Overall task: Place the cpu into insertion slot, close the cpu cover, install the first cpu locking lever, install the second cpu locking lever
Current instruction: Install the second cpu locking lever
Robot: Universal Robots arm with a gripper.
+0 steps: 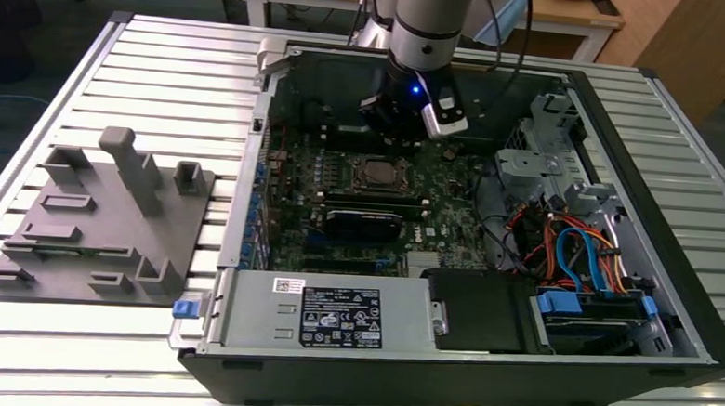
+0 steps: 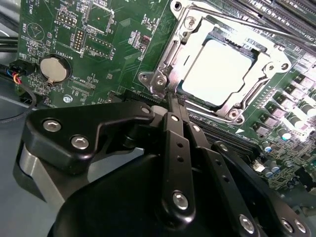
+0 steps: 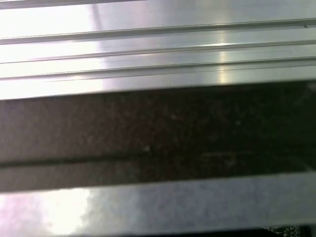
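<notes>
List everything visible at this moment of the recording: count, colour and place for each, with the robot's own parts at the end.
cpu: one, silver-tan, seated in the insertion slot.
insertion slot: one, dark with silver rim, on the motherboard.
cpu cover: one, silver frame, lying down around the cpu.
motherboard: one, green, on the floor of the computer case.
coin battery: one, silver, on the motherboard.
computer case: one, black, open, on the table.
power supply: one, grey with a label, along the case's near edge.
fixture block: one, grey, on the table at the exterior view's left.
table: one, silver, slatted.
hand: one, black, fingers together, tips by the corner of the cover.
</notes>
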